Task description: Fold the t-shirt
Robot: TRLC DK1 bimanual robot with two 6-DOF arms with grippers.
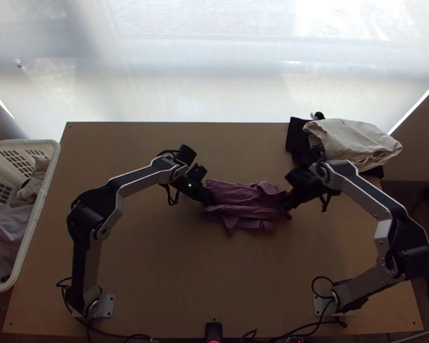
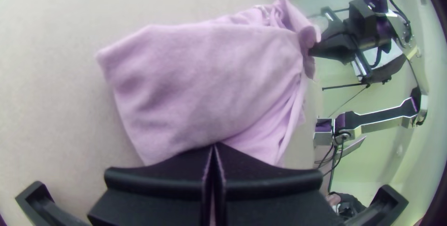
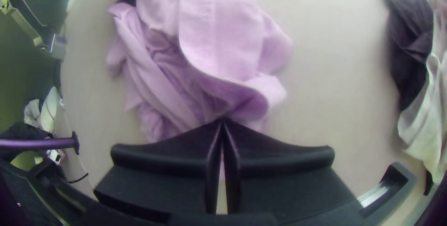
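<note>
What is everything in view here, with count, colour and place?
T-shirt: one, pinkish purple, bunched mid-table
Table: one, light wooden, under the shirt
Basket: one, white, left of the table
Clothes in basket: several, mostly greyish
Cream cloth: one, far right corner
Black cloth: count unclear, beside and under the cream
Arms: two, silver-grey and black, left and right
Left pincer: one, black, closed on shirt
Right pincer: one, black, closed on shirt
</note>
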